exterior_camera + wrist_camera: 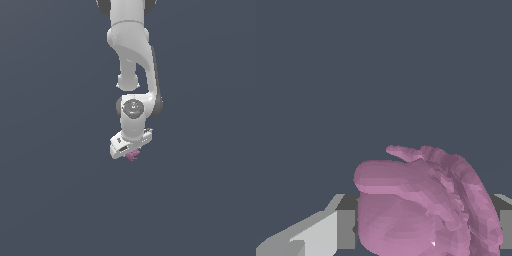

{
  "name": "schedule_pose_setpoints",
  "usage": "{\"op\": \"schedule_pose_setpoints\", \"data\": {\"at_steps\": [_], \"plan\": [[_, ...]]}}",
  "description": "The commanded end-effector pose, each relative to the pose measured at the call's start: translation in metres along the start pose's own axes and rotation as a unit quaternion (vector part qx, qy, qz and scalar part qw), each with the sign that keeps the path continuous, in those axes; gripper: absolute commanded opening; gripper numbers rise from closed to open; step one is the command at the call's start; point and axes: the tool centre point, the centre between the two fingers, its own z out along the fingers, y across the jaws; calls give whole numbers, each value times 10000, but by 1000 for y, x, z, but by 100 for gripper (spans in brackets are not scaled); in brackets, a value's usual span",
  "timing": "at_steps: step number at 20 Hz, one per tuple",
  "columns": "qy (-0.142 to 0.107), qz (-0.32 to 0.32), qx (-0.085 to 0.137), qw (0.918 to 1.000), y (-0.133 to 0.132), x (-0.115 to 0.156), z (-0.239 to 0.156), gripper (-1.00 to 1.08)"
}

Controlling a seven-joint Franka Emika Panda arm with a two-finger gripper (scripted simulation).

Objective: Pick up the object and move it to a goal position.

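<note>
The object [132, 156] is a small pink-magenta lumpy thing that pokes out just under the white gripper [131, 153] at the middle of the exterior view. Most of it is hidden by the gripper body there. In the wrist view the object [421, 205] fills the space between the two grey fingers [346, 229], which press against its sides. The gripper [426, 231] is shut on it. The white arm hangs down from the top of the exterior view.
A plain dark grey-blue surface [60, 190] fills both views around the arm. No goal marker or other thing shows.
</note>
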Motion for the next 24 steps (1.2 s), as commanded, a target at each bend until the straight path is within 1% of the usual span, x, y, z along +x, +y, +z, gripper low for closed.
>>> {"op": "schedule_pose_setpoints", "data": {"at_steps": [1,5,12,16,20,24], "plan": [[-1,7,-2,10000,5,-8,0,-100],[-1,7,-2,10000,20,-30,-1,-100],[-1,7,-2,10000,57,-87,-4,-100],[-1,7,-2,10000,75,-112,-6,-100],[-1,7,-2,10000,86,-127,-6,-100],[-1,7,-2,10000,89,-132,-7,-100]]}}
